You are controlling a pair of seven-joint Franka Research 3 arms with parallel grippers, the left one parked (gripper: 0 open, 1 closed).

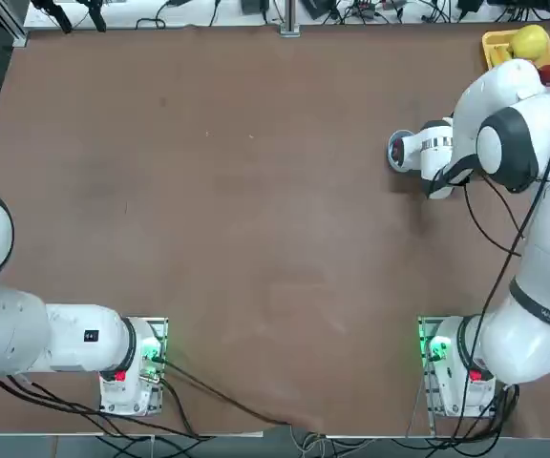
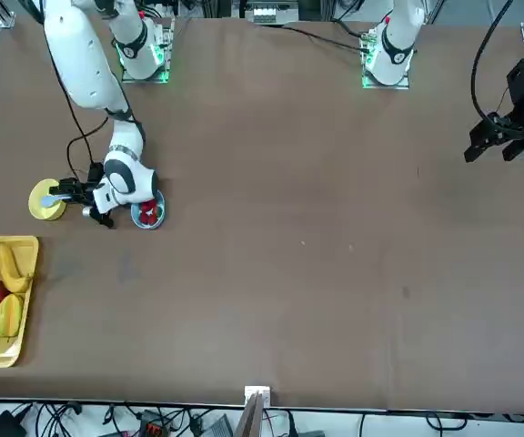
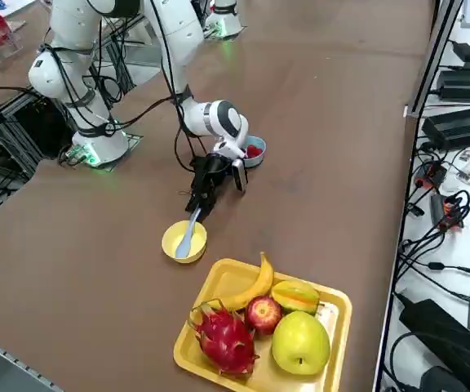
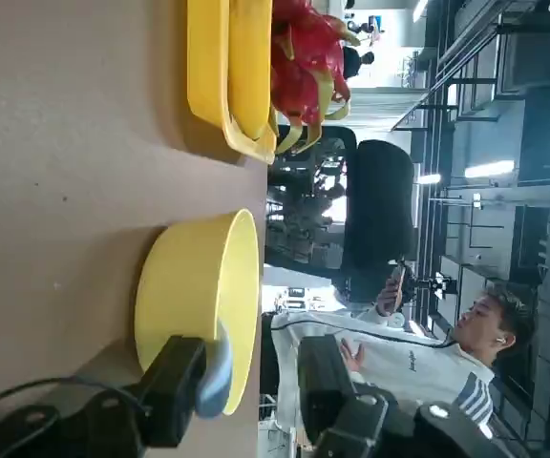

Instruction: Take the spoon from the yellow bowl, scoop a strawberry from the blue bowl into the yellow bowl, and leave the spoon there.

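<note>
The yellow bowl (image 3: 173,242) sits on the brown table with the pale spoon (image 3: 188,234) lying in it, handle pointing up over the rim toward my right gripper (image 3: 200,208). In the wrist view the spoon's handle (image 4: 216,374) lies against one finger (image 4: 172,386), while the other finger (image 4: 321,382) stands apart from it, so the gripper (image 4: 246,370) is open around the handle. The blue bowl (image 3: 255,152) with red strawberries (image 2: 149,213) stands just behind my wrist. From overhead my arm hides the yellow bowl and only the blue bowl (image 1: 399,151) shows.
A rectangular yellow tray (image 3: 330,328) of fruit, with a banana, an apple and a dragon fruit, lies close beyond the yellow bowl near the table's corner (image 2: 24,305). A seated person (image 4: 428,358) is in the room past the table edge.
</note>
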